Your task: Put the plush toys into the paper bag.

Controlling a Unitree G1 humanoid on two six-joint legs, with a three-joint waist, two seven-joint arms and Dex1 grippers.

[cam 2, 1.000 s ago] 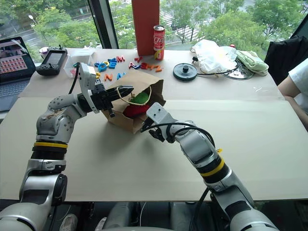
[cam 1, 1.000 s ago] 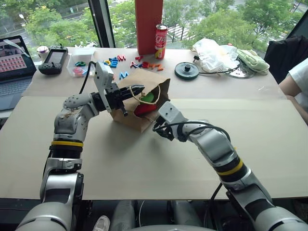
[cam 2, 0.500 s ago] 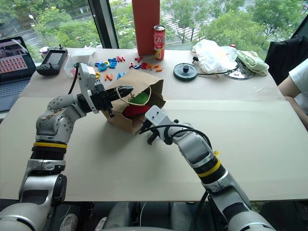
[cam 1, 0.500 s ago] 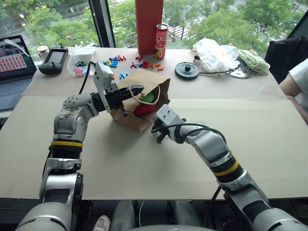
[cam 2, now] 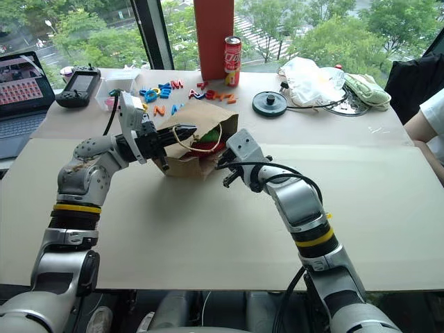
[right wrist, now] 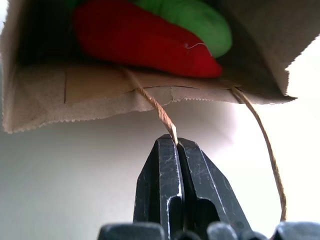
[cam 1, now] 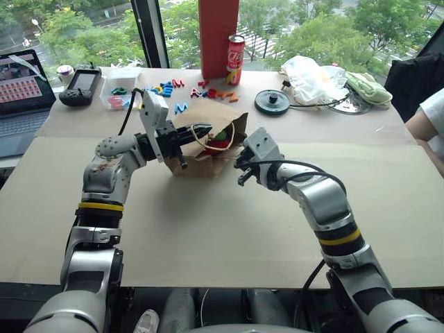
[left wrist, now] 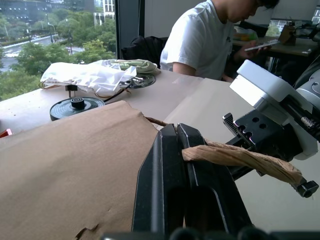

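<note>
My left gripper (left wrist: 182,150) and right gripper (right wrist: 176,145) each pinch a twine handle (right wrist: 155,107); the paper bag (cam 1: 201,118) lies between them, mouth toward my right, plush toys (right wrist: 150,35) inside.

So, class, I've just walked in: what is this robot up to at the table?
It is handling a brown paper bag lying on its side. The left gripper is shut on one twine handle, and the right gripper is shut on the other handle. Both plush toys, the red chili and the green one, are inside the bag.
</note>
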